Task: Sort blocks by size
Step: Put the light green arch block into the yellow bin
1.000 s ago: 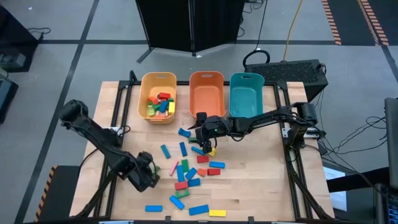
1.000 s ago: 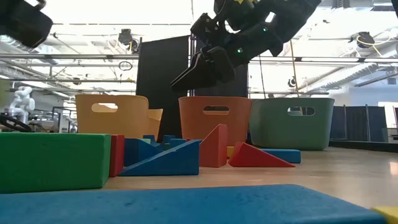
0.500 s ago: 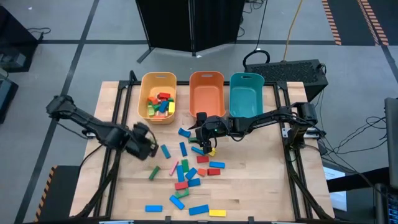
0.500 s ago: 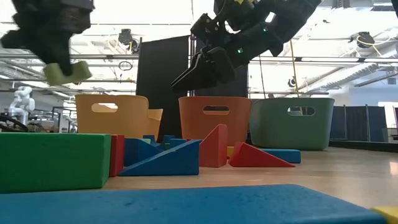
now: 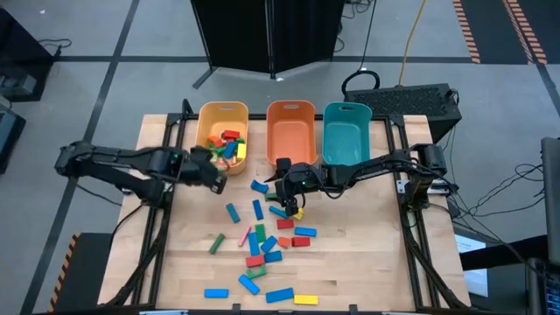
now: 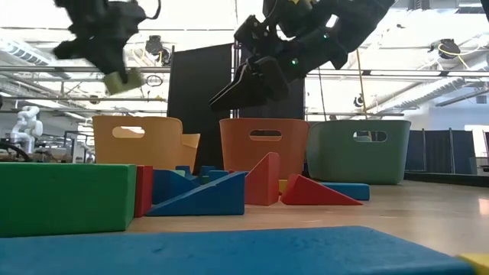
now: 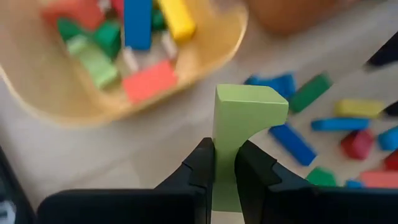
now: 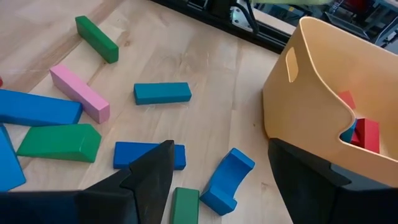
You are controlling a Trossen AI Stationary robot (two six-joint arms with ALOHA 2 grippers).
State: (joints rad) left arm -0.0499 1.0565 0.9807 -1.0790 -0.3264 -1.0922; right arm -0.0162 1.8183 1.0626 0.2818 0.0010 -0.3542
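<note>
Pale-green arch block (image 7: pixel 239 134) sits clenched in the left hand (image 5: pixel 213 178), carried just beside the yellow bin (image 5: pixel 202 118); next it needs positioning over the bin and release. Right hand (image 5: pixel 284 194) hovers spread over scattered blocks (image 5: pixel 262 241) on the counter (image 5: pixel 367 262).

High view: overhead, straight down, whole table (image 5: pixel 350 280). Low view: tabletop level, close behind blocks, facing bins. Wrist views: close, looking forward past own fingers; both share yellow bin (image 7: pixel 37 93).
</note>
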